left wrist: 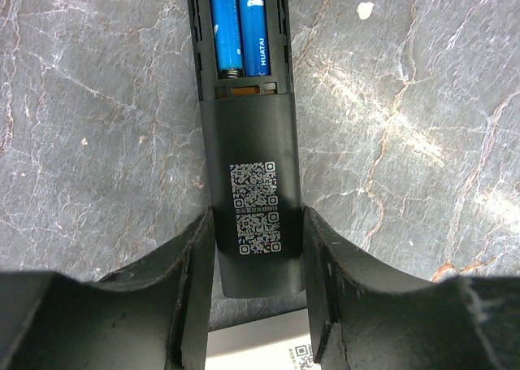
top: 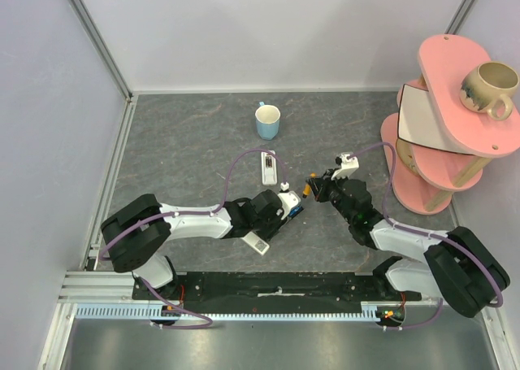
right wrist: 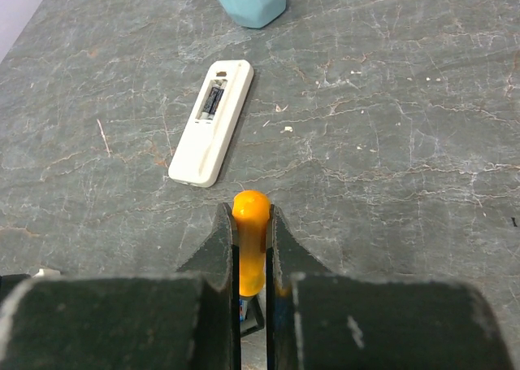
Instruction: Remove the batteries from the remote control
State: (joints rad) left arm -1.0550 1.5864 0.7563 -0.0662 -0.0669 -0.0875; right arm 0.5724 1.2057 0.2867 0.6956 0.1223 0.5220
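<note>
My left gripper [left wrist: 256, 240] is shut on the lower end of a black remote control [left wrist: 252, 142], one finger pressed against each side by its QR label. The remote's back cover is off, and two blue batteries [left wrist: 240, 24] lie side by side in the open bay. From above, that gripper [top: 286, 203] sits at the table's middle. Just right of it, my right gripper [top: 313, 187] is shut on a slim orange cylinder [right wrist: 251, 240] with a rounded tip that pokes out past the fingertips [right wrist: 253, 224].
A white remote [right wrist: 213, 122] with an open bay lies on the table [top: 187, 142] ahead of the right gripper. A blue mug [top: 267, 121] stands behind it. A white flat piece [left wrist: 260, 346] lies under my left wrist. A pink shelf [top: 443, 126] holding a beige mug [top: 489, 88] stands at right.
</note>
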